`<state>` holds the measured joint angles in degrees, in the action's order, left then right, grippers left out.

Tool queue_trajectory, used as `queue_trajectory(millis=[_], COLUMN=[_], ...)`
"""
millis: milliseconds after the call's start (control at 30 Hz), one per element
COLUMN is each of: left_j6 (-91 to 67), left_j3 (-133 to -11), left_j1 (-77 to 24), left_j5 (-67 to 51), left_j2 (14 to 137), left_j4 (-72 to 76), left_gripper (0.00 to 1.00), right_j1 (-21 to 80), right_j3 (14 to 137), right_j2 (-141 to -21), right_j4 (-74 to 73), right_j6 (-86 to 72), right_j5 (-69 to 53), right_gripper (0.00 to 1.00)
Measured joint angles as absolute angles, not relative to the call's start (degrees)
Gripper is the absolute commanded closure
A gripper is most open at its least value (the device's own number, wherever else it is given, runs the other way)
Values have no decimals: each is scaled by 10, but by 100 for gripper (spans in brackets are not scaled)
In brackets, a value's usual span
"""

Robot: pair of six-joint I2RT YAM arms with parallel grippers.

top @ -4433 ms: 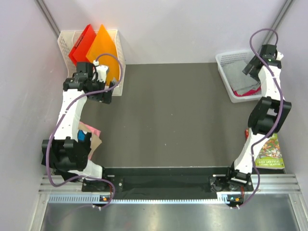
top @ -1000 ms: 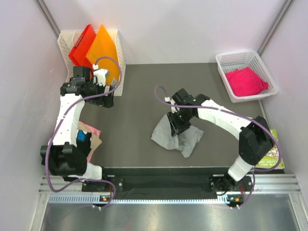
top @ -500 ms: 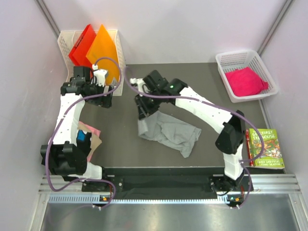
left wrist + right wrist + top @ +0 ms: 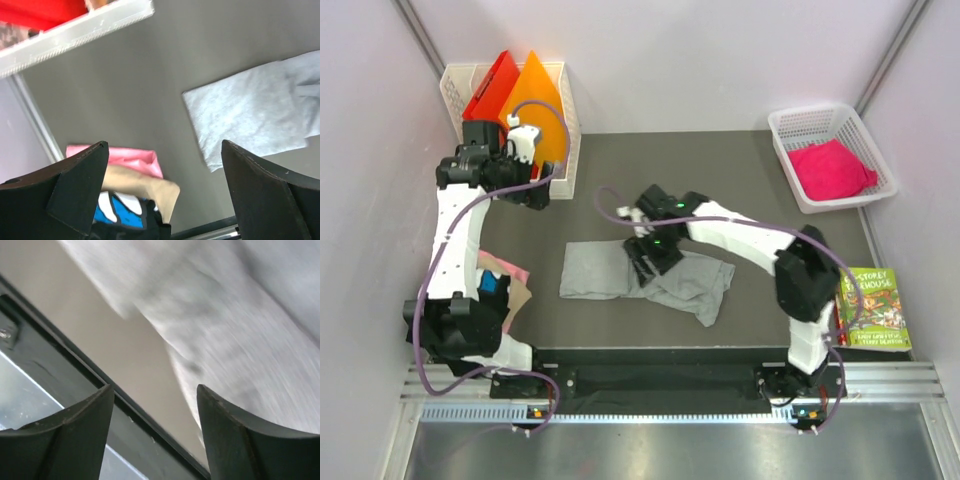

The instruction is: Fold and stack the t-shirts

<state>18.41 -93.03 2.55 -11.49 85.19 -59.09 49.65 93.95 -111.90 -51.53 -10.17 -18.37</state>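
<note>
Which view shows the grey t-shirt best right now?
Top external: the whole grey t-shirt is visible, spread loosely on the table, with the right gripper over its middle. Left wrist catches only one flat end of it. Right wrist is a blurred close-up of grey cloth, no outline.

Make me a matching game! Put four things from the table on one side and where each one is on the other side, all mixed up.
Things:
1. grey t-shirt
2. pink t-shirt
3. green book
4. orange folder

Places:
A. in the white rack, back left
B. in the white basket, back right
C. spread on the dark mat, in the middle
D. lying flat by the right edge, near the front

Pairs: 1-C, 2-B, 3-D, 4-A
</note>
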Motion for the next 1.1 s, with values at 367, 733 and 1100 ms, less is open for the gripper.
queue_trajectory(millis=[367,733,1100], left_j6=[198,160,118], left_j3=[-895,-885,-892], left_j1=[-162,-246,-250], left_j5=[-146,-128,-126], left_j2=[892,1058,1164], left_j4=[-608,-595,-585], left_gripper=[1,1,1], right_j1=[299,250,183], right_j3=[629,547,543], right_j2=[-808,-811,-850], right_j4=[-465,-419,-383], right_j6=[-159,-196,-185], right_j5=[-112,-110,-127], right_gripper=[44,48,54])
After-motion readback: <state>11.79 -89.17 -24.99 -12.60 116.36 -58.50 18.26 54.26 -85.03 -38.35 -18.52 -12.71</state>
